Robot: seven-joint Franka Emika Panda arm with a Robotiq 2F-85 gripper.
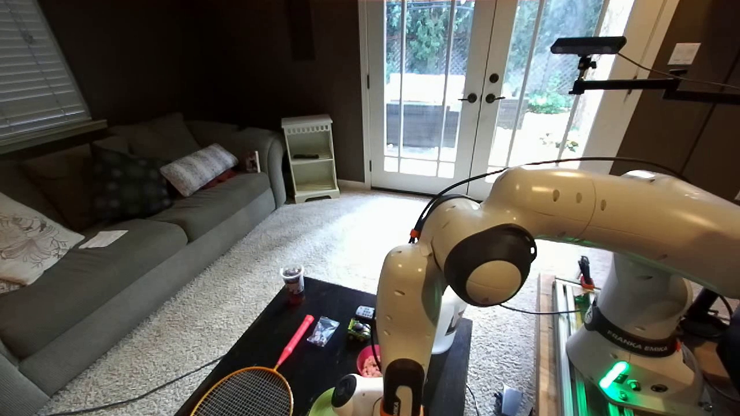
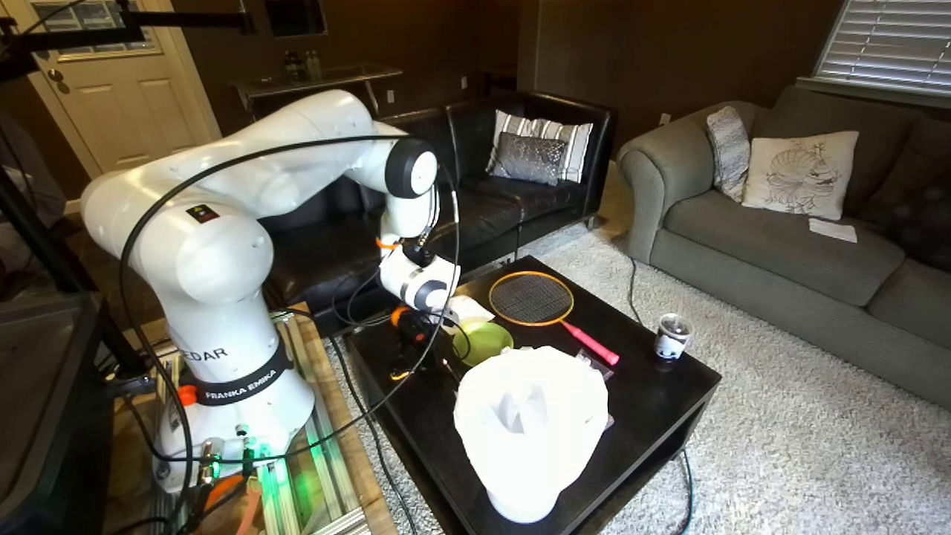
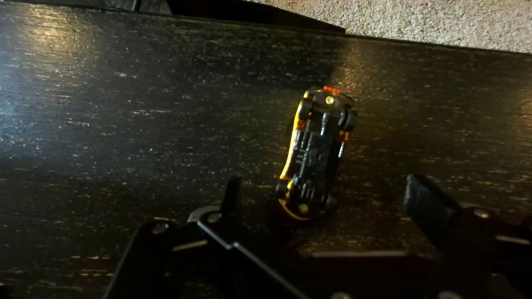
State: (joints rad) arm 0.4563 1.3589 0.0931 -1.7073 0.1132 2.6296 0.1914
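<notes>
My gripper (image 3: 322,185) is open in the wrist view, with its black fingers wide apart and nothing held between them. A toy car (image 3: 316,153) with a black underside and yellow and orange edges lies belly-up on the dark table (image 3: 145,124). Its near end lies between the fingertips in this view, closer to the left finger, with a gap on both sides. I cannot tell the height of the fingers above the table. In an exterior view the dark gripper is over the table corner nearest the robot base, beside a green bowl (image 2: 483,345).
A white lined bin (image 2: 531,446) stands on the table. A racket (image 2: 531,297) with a pink handle, a cup (image 2: 672,338), a small packet (image 1: 324,331), a green toy (image 1: 359,330), a remote (image 1: 365,312) and a pink bowl (image 1: 370,364) are also there. A cable hangs along the arm.
</notes>
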